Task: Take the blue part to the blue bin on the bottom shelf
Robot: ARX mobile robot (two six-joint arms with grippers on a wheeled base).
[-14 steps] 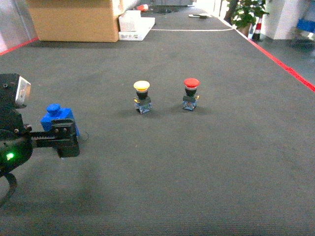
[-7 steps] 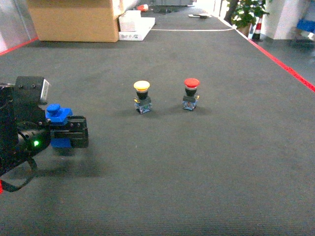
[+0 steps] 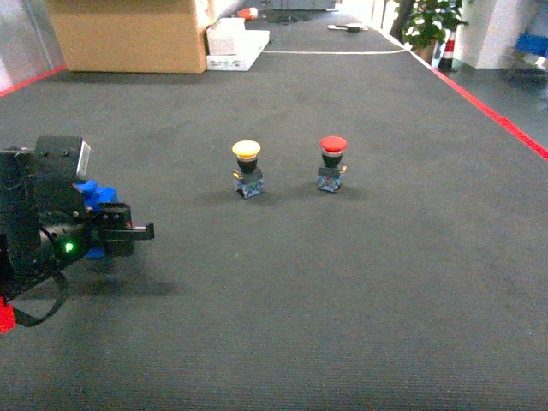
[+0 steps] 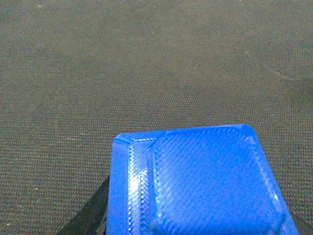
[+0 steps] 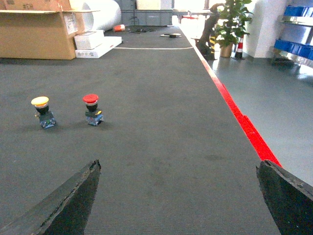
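The blue part [image 3: 96, 196] stands on the dark mat at the far left of the head view, and my left gripper [image 3: 127, 231] is shut on it. The black wrist hides much of it there. In the left wrist view the blue part [image 4: 195, 181] fills the lower frame, with one dark finger [image 4: 85, 218] beside it. My right gripper [image 5: 178, 166] stands open above bare mat, nothing between its fingers. Blue crates [image 5: 296, 46] sit on a steel rack far to the right; I cannot tell which is the blue bin or the bottom shelf.
A yellow-capped button [image 3: 247, 168] and a red-capped button [image 3: 332, 163] stand upright mid-mat. A cardboard box [image 3: 128, 34] and white boxes [image 3: 235, 43] lie at the back left. Red tape [image 5: 239, 117] edges the mat's right side, with a potted plant [image 5: 227, 24] beyond.
My left gripper has moved in on the blue part and turned, so the wrist now covers most of the part. The buttons have not moved.
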